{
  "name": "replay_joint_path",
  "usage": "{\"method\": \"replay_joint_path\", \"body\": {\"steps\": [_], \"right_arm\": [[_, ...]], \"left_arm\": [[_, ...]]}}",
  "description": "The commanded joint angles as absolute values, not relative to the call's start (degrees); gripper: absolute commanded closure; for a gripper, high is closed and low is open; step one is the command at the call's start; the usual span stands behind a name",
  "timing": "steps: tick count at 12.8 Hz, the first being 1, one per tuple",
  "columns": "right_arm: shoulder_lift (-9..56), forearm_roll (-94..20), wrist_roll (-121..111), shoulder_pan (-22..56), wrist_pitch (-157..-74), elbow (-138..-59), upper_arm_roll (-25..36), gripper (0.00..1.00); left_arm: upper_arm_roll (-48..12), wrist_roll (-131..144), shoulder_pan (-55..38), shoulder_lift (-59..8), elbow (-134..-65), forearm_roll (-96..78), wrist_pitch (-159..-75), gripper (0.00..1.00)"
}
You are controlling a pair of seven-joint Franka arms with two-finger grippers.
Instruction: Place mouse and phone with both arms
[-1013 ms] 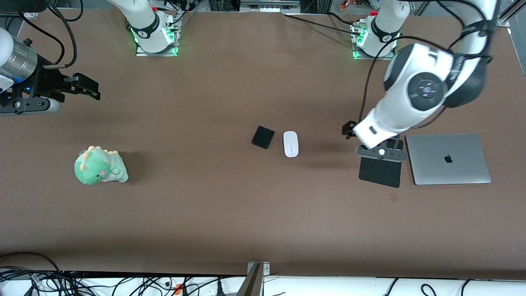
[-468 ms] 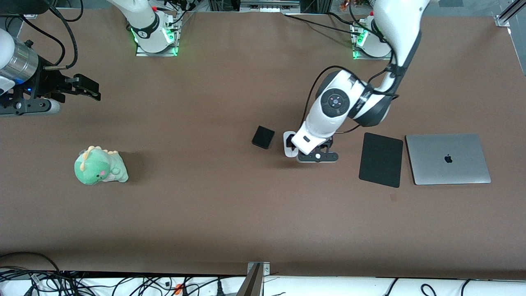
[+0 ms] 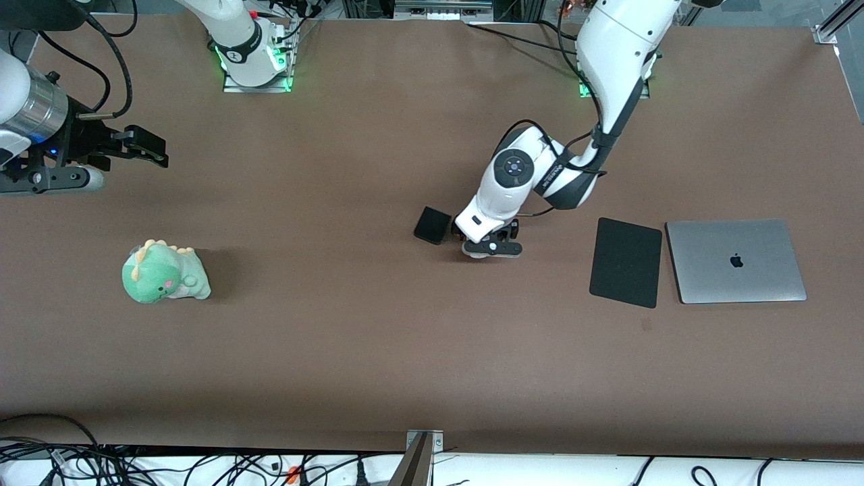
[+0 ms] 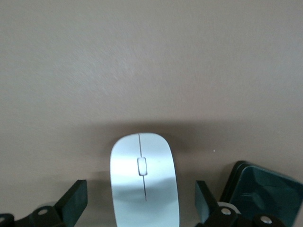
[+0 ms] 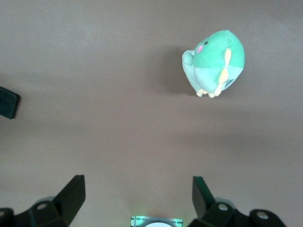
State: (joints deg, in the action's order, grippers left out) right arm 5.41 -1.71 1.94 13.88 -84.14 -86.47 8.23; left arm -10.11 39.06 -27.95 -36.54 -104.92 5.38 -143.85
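The white mouse point(image 4: 143, 184) lies on the brown table point(image 3: 337, 324), between the open fingers point(image 4: 73, 201) of my left gripper point(image 4: 140, 201). The fingers stand apart from its sides. In the front view my left gripper point(image 3: 480, 239) hangs low over the mouse and hides it. The black phone point(image 3: 432, 225) lies flat right beside the mouse, toward the right arm's end, and also shows in the left wrist view point(image 4: 265, 189). My right gripper point(image 3: 152, 150) waits open and empty, up over the table at the right arm's end point(image 5: 137, 189).
A black mouse pad point(image 3: 626, 262) and a closed silver laptop point(image 3: 736, 260) lie toward the left arm's end. A green plush dinosaur point(image 3: 164, 272) sits toward the right arm's end and shows in the right wrist view point(image 5: 215, 64).
My left arm has swung from over the mouse pad to over the mouse and come down, its open fingers now either side of it. My right arm has hardly moved.
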Motion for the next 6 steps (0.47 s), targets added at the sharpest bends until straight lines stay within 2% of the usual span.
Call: {"method": "replay_joint_path", "body": {"steps": [1,4,5,6], "right_arm": [[5.3,-1.1,1.4,13.9,-84.6,-86.8,7.8,0.00],[5.6,-1.1,1.4,14.0,-84.6,-86.7,7.7,0.00],[5.7,-1.1,1.4,14.0,-84.6,-86.7,7.6,0.00],[5.7,-1.1,1.4,14.1,-84.6,-86.7,7.6,0.00]], "left_arm": [[-9.0,42.6,-29.9,-37.4,-105.4,9.0,-144.2,0.00],[-7.9,43.1,-30.9,-38.6,-105.0,9.1,-144.1,0.00],[-7.9,43.2,-30.9,-38.5,-105.0,9.1,-144.1,0.17],[-7.9,44.0,-30.9,-38.2,-104.9,9.1,-144.1,0.44]]}}
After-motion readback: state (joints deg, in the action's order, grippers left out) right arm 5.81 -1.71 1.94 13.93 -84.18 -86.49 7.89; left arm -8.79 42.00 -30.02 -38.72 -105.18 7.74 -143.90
